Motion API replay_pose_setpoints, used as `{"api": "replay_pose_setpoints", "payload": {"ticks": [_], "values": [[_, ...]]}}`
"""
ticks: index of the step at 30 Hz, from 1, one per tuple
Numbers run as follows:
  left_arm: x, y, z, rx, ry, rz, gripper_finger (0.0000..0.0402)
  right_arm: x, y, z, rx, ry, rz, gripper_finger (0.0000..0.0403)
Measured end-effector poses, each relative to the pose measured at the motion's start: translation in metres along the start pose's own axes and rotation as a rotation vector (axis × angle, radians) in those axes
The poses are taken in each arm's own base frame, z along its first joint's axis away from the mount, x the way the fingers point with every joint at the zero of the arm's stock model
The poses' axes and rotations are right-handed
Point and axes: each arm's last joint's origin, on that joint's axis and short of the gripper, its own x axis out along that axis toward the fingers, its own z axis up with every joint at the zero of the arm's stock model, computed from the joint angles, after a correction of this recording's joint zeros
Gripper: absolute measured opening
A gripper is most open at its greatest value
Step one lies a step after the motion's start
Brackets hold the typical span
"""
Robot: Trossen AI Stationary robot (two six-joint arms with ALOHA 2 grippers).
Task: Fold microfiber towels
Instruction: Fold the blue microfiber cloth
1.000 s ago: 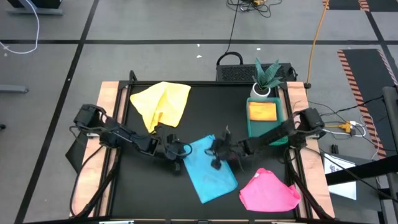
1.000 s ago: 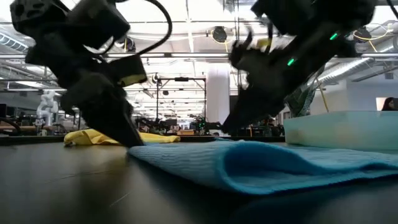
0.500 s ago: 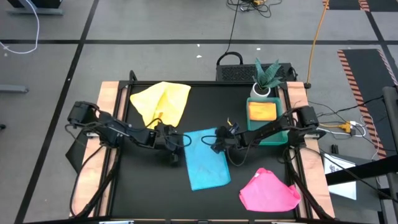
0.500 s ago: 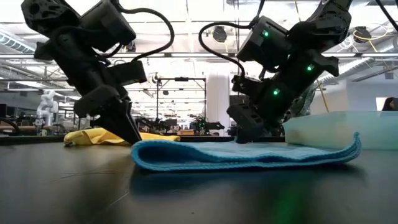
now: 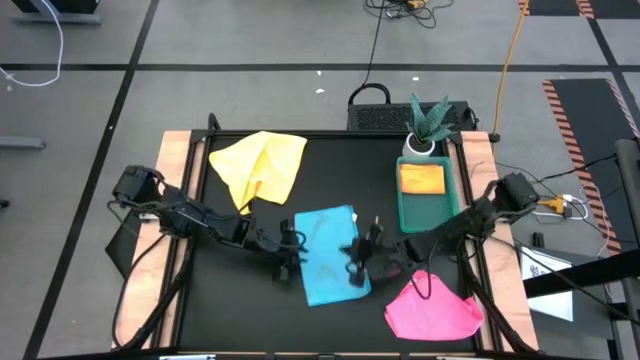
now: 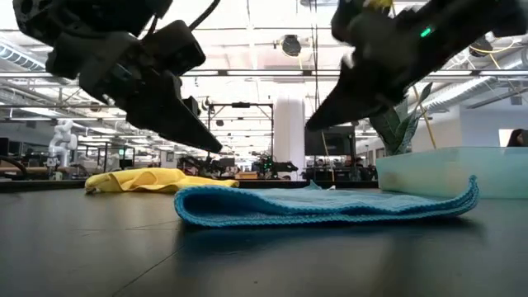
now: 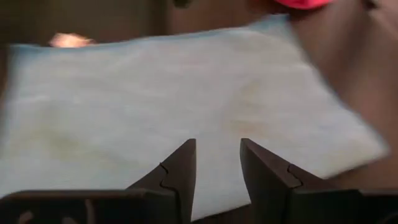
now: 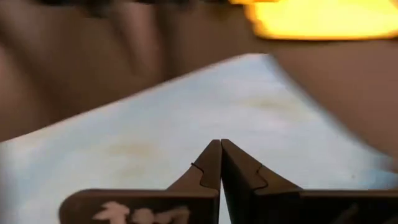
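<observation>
At the near edge of the table lies the pink towel (image 5: 432, 310), crumpled. Just behind it the light blue towel (image 5: 328, 253) lies folded and flat in the middle. The left gripper (image 5: 290, 250) hangs at its left edge with fingers a little apart, holding nothing. The right gripper (image 5: 358, 258) is above its right edge, fingers pressed together, empty. Farther back lie the yellow towel (image 5: 262, 166) and the green tray (image 5: 407, 207).
</observation>
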Motion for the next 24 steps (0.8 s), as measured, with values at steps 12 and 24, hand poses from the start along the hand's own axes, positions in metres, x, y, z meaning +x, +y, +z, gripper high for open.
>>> {"api": "replay_pose_setpoints", "payload": {"ticks": [12,24], "values": [[0.051,-0.062,-0.027,-0.032,-0.037,-0.356,0.0127,0.002,0.042,-0.046,-0.055,0.219,0.378,0.0],[0.049,-0.067,-0.035,-0.083,0.157,-0.35,0.0127,-0.017,0.053,-0.066,-0.046,0.3,0.418,0.0]]}}
